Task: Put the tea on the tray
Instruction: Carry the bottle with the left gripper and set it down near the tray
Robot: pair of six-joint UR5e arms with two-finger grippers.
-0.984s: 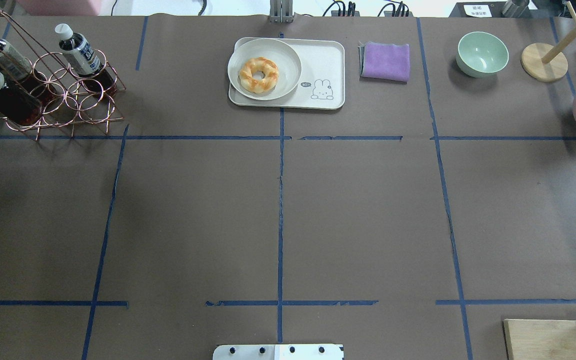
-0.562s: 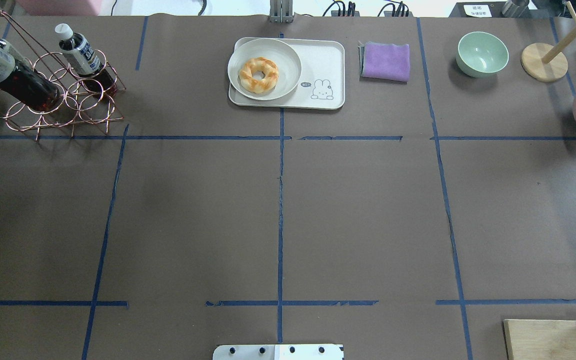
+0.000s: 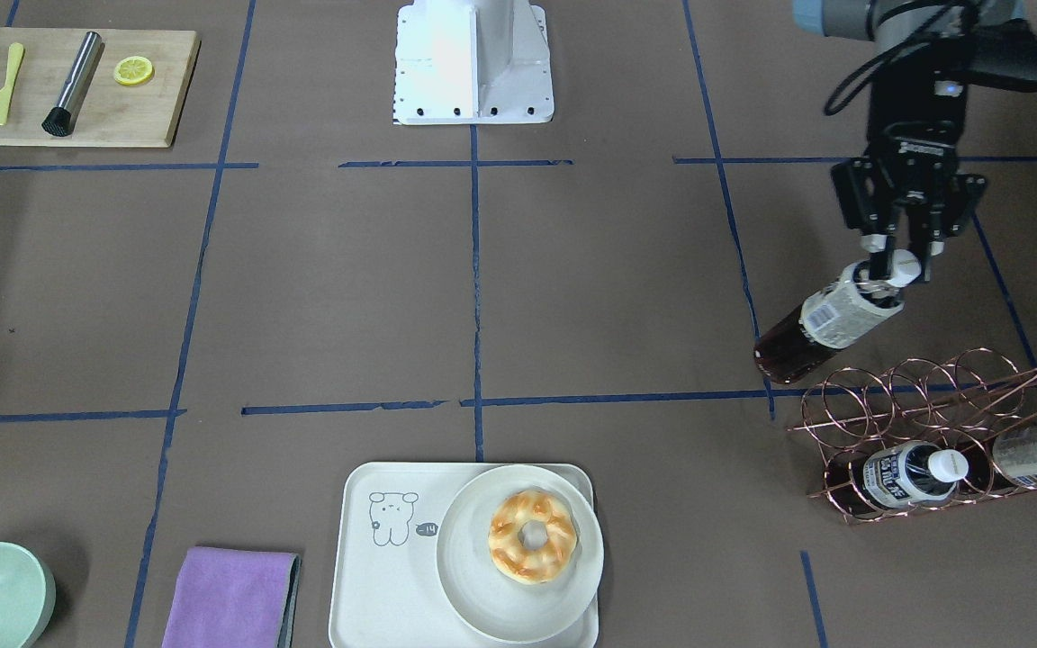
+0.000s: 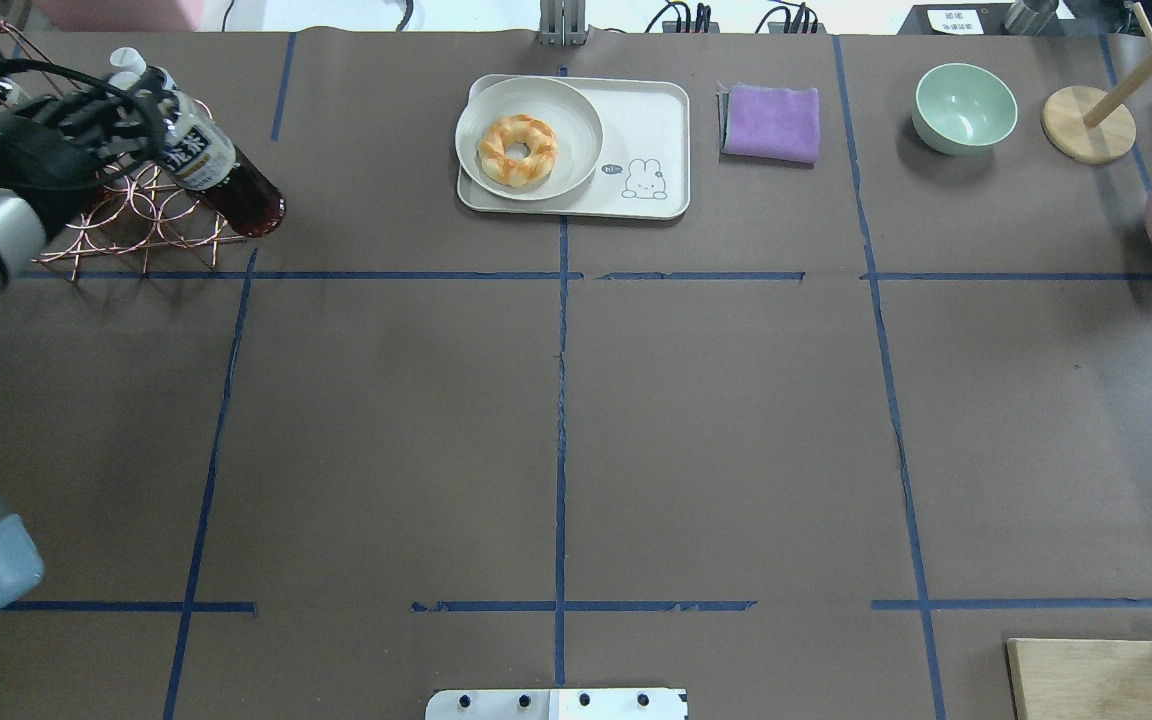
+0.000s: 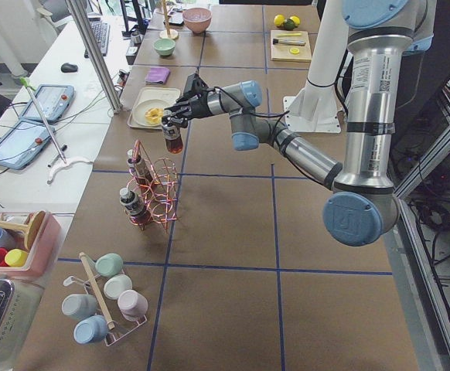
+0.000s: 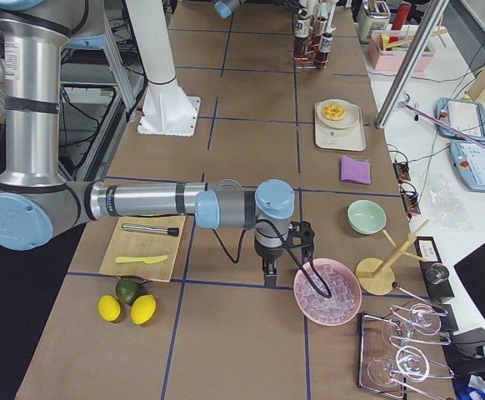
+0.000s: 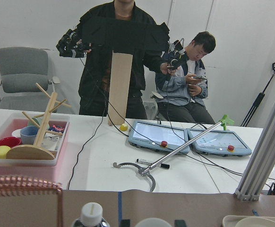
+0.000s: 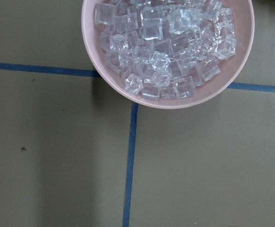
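In the overhead view the left arm's dark wrist covers much of the copper wire rack (image 4: 151,215), and the bottles standing in it cannot be made out there. The left wrist view shows only the top of a white cap (image 7: 91,215) at its lower edge, with the rest cut off. The right fingers (image 6: 269,271) appear only far off in the right-side view, beside a pink bowl of ice (image 8: 92,42), and they are wide open.

The left fingers (image 3: 881,259) are closed on the neck of the tea (image 3: 829,319), one on each side just under its white cap. The bottle hangs tilted below them, with its dark base pointing away from the arm and towards the middle of the counter. It is out of the rack, just beside it, where two like bottles (image 3: 901,472) remain. The tray (image 3: 365,576), which carries a round plate (image 3: 464,576) and a doughnut (image 3: 532,535), is well apart from the tea.
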